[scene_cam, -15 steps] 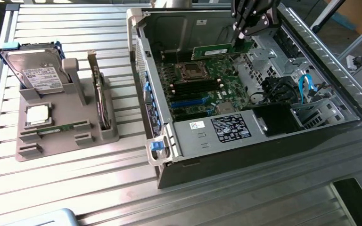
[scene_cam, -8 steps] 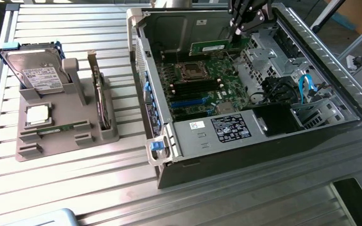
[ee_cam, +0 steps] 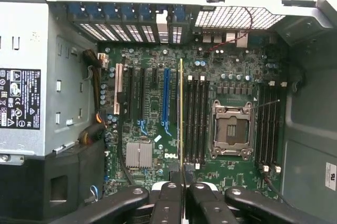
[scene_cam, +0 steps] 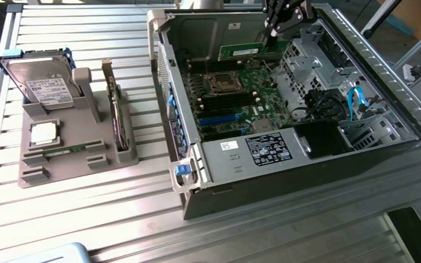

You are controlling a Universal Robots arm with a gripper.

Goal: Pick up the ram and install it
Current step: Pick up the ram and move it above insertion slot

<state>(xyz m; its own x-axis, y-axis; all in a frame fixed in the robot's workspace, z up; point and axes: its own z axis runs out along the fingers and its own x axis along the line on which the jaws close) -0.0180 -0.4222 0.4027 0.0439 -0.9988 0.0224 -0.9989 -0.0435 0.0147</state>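
Over the motherboard (ee_cam: pixel 158 145), your claw (ee_cam: pixel 182 184) is clamped on the ram (ee_cam: pixel 181 108), held edge-on. Its long axis runs parallel to the memory slots (ee_cam: pixel 196 119), just beside them, on the side away from the CPU socket (ee_cam: pixel 230 129).

Slatted metal table (scene_cam: pixel 86 219): computer case (scene_cam: pixel 269 189), grey holder (scene_cam: pixel 64 159).

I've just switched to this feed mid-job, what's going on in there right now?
The gripper is shut on the ram and holds it edge-on inside the open case, above the motherboard. The stick lines up beside the memory slots, next to the empty CPU socket. I cannot tell whether it touches a slot. The hard drive sits in its holder outside the case, on the exterior view's left.
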